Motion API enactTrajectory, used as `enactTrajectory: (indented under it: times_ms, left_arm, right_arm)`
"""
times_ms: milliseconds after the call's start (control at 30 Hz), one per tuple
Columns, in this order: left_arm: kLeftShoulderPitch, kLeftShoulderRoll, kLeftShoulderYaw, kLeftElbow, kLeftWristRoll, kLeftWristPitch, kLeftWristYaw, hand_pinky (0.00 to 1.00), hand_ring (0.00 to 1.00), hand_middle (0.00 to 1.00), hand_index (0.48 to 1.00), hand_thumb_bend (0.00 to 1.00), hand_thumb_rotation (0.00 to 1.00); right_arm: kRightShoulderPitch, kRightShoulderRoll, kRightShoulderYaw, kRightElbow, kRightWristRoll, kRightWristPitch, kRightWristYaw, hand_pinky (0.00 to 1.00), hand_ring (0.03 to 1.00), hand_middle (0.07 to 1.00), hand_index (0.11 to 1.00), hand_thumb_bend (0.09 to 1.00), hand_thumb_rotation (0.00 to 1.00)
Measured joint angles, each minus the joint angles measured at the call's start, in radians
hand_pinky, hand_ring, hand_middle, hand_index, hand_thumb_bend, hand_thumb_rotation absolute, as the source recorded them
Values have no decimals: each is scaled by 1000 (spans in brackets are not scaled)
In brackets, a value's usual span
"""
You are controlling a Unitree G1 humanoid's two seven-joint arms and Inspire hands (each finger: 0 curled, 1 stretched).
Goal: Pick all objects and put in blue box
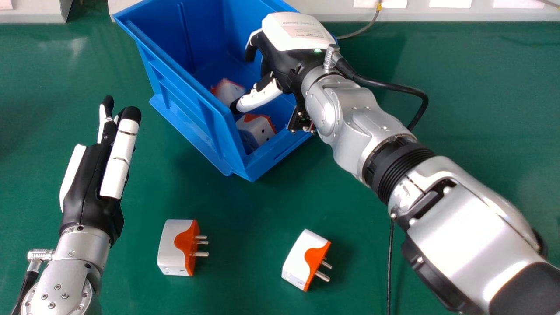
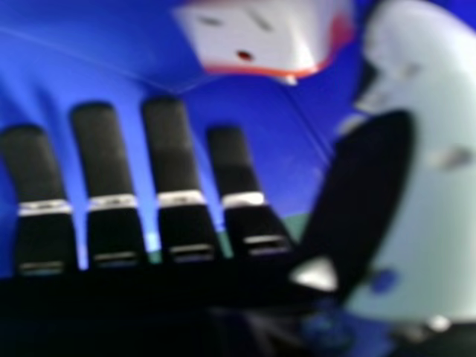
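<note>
We have the right hand (image 1: 286,59) opening and empty over the blue box (image 1: 192,109), left hand (image 1: 92,179) left of it, fingers straight. Inside the box: one plug adapter (image 1: 258,127) at the near end, another adapter (image 1: 229,91) farther in. Still to box on our worktop (image 1: 236,210), near side, prongs rightward: left adapter (image 1: 173,249), right adapter (image 1: 302,260).

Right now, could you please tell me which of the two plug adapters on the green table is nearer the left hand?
The left adapter; the right adapter lies farther from the left hand.
</note>
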Motion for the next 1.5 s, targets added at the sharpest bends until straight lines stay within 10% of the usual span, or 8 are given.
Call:
enactTrajectory:
  times_ms: [667,1300,1500]
  left_arm:
    - [-18,0,-13,35,36,-13,3,1000,1000,1000,1000,521,940]
    - [-22,-1,-19,54,36,-12,3,1000,1000,1000,1000,578,944]
    - [-30,-19,-19,92,36,-69,5,1000,1000,1000,1000,580,944]
  right_arm:
    - [89,-74,-100,-322,84,52,-6,764,936,996,965,553,501]
    - [915,-291,-193,-1502,72,127,54,740,894,946,942,469,241]
    - [1228,-337,-243,-1778,-2,50,19,760,911,949,947,477,256]
